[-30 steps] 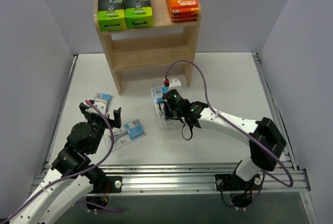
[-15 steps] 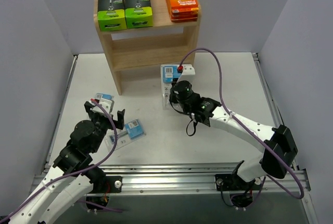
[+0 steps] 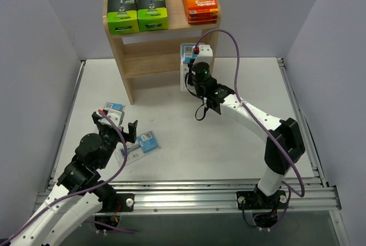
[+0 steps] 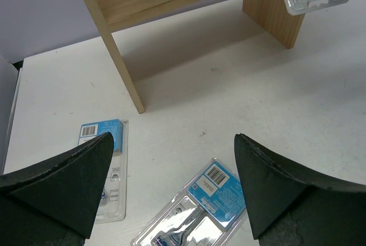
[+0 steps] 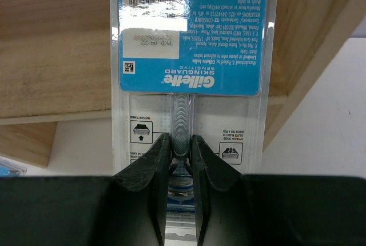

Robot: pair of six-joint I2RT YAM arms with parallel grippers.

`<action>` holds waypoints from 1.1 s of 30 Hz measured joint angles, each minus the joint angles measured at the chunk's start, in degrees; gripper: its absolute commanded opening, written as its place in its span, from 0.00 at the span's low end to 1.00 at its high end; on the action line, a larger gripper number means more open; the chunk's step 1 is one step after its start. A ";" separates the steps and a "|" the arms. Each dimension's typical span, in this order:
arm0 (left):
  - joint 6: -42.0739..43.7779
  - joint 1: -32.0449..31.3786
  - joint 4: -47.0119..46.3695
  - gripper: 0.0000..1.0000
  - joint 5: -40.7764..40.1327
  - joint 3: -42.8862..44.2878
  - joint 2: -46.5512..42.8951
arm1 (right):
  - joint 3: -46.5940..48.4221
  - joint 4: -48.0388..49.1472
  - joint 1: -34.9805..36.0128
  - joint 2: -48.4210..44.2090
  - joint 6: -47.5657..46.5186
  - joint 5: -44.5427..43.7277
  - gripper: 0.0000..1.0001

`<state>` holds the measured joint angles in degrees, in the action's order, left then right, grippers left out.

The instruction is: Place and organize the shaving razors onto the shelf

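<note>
The wooden shelf (image 3: pixel 166 46) stands at the back. Its top tier carries two black-and-green boxes (image 3: pixel 137 9) and a stack of orange boxes (image 3: pixel 199 0). My right gripper (image 3: pixel 193 67) is shut on a clear blister pack with a blue card (image 5: pixel 191 40), its fingers (image 5: pixel 154 160) pinching the razor handle. It holds the pack upright in front of the shelf's (image 5: pixel 57 46) middle tier, near the right side panel. My left gripper (image 4: pixel 172 138) hangs open above two more blister packs lying flat, one (image 4: pixel 220 191) below it and one (image 4: pixel 106 166) to the left.
The shelf's right side panel (image 5: pixel 320 40) is close beside the held pack. The two loose packs (image 3: pixel 143 143) (image 3: pixel 112 108) lie on the white table (image 3: pixel 229 143) at the front left. Grey walls enclose the table on the left, right and back.
My right gripper has lifted its blister pack from the table's middle and carried it back to the shelf's middle tier. The left arm has barely shifted.
</note>
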<state>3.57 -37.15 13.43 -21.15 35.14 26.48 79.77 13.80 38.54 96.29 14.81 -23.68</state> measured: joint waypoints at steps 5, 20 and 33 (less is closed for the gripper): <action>0.00 -0.04 -0.17 0.96 0.50 0.00 -0.42 | 0.31 3.96 -0.37 4.17 -3.10 0.37 0.00; 0.00 -0.26 -0.17 0.95 1.70 0.00 -0.42 | 5.55 10.91 -1.44 7.96 -9.49 -0.17 0.00; 0.00 -0.26 -0.17 0.95 2.14 0.00 -0.42 | 6.10 15.21 -2.01 12.26 -13.68 -2.34 0.00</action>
<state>3.57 -37.41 13.26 -19.00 35.14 26.06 85.86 29.02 36.53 108.55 1.13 -26.02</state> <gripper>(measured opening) 0.955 0.137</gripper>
